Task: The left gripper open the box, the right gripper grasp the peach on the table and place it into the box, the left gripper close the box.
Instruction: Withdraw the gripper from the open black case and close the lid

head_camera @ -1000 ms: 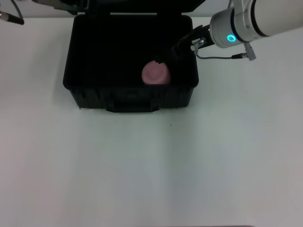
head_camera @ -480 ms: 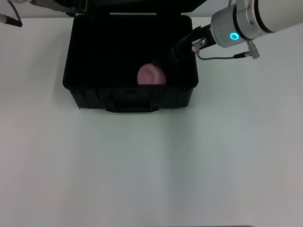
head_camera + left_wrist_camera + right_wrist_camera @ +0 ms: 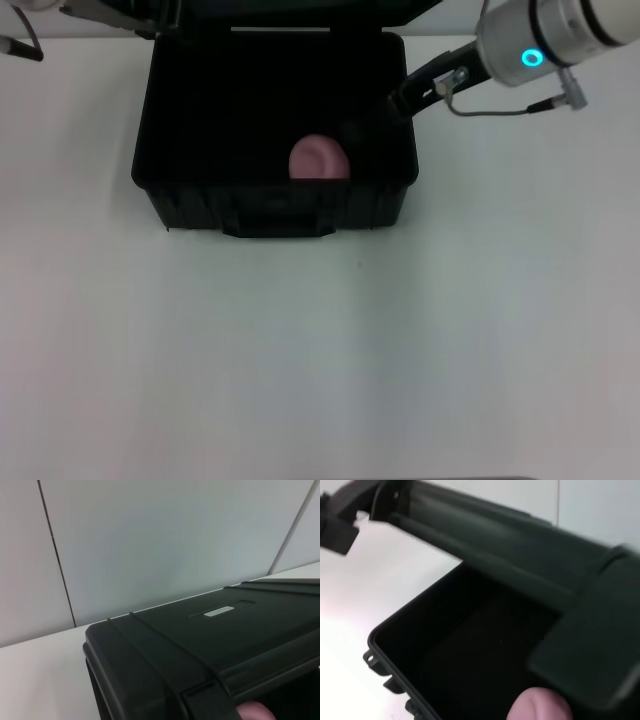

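Observation:
The black box [image 3: 275,208] stands open at the far middle of the white table [image 3: 320,350]. The pink peach [image 3: 319,160] rests inside it, close to the front wall. My right gripper [image 3: 397,104] hovers over the box's right rim, apart from the peach and holding nothing. The right wrist view looks down into the box [image 3: 415,635], with the peach [image 3: 537,705] at the frame's edge. My left gripper [image 3: 125,12] sits at the raised lid's far left corner. In the left wrist view the lid [image 3: 200,635] shows with its white label [image 3: 218,612], and a sliver of peach [image 3: 255,711].
A thin cable [image 3: 500,108] hangs under the right wrist beside the blue ring [image 3: 529,58]. A dark curved cable on my left arm hangs over the table's far left edge. White tabletop stretches in front of the box and to both sides.
My right gripper has let go of the peach and drawn back up and to the right, out of the box. The peach settled slightly left inside. The left arm barely moved.

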Motion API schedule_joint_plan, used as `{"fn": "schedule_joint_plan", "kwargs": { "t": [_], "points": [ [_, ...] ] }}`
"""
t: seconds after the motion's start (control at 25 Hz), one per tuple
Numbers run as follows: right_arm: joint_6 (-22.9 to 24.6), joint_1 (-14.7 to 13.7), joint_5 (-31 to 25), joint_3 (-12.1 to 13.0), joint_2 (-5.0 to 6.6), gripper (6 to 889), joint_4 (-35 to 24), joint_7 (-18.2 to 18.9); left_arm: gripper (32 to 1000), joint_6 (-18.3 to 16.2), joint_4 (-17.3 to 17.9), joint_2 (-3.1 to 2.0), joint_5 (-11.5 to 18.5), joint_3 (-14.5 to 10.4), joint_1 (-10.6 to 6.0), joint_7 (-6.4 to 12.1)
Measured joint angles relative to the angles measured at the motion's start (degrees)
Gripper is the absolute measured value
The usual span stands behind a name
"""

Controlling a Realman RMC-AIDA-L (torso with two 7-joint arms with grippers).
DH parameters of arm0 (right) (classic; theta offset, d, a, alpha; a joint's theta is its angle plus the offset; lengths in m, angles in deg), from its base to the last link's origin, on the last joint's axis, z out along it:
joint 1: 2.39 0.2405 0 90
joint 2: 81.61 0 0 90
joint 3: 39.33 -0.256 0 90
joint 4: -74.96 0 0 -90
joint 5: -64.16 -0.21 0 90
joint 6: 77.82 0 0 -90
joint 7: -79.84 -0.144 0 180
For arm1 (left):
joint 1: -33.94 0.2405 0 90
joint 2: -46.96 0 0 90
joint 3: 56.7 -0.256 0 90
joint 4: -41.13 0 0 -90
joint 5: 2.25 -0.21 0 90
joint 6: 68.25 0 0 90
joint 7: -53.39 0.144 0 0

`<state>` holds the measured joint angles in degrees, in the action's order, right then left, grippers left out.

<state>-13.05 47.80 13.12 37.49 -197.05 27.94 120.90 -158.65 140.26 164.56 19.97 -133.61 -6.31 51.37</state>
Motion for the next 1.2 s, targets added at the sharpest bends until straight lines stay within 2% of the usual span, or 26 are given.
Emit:
{"fn": "schedule_joint_plan", "kwargs": {
  "t": [0.2,0.44,0.96,1.2],
  "points": [
    [3.7,-0.1,2.7,-2.1,1.52,867,-2.0,-2.3,384,0.0,0.0,-0.01,0.0,0.0,0.00,0.00],
    [9.7,0.5,7.7,-6.3,2.84,866,-3.5,-4.1,387,0.0,0.0,-0.01,-0.1,0.0,0.00,0.00],
    [17.9,1.3,18.6,-6.5,3.11,866,-5.9,-7.6,392,-0.1,0.0,-0.01,0.1,0.0,-0.03,-0.01],
    [19.6,1.3,19.8,-6.6,3.12,866,-5.6,-8.1,395,-0.1,0.0,-0.01,0.1,0.0,-0.17,-0.01]
  ]
}}
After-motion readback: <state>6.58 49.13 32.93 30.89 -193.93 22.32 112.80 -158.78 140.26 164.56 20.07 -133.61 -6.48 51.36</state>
